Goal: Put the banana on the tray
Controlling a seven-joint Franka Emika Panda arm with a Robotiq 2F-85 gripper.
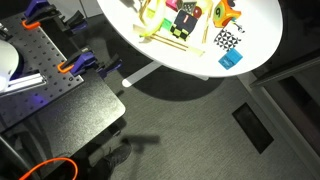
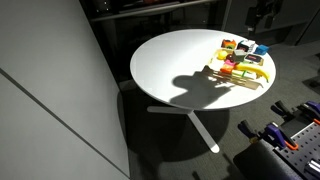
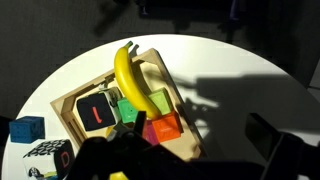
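Note:
The yellow banana (image 3: 129, 78) lies on the pale wooden tray (image 3: 158, 64), across its upper part, touching the coloured blocks there. It also shows as a yellow strip (image 2: 256, 73) on the tray (image 2: 237, 82) in an exterior view. My gripper (image 3: 200, 152) is open and empty. It hovers above the white round table, with its dark fingers to either side of the tray's near right edge and apart from the banana. In an exterior view the tray (image 1: 172, 38) sits near the table's edge.
On the tray are a black block with a red mark (image 3: 97, 112), a green block (image 3: 130, 106), a yellow-green block (image 3: 161, 100) and an orange block (image 3: 166, 127). A blue block (image 3: 27, 130) and a checkered square (image 3: 45, 153) lie beside it. An orange-yellow toy (image 1: 222, 12) lies nearby.

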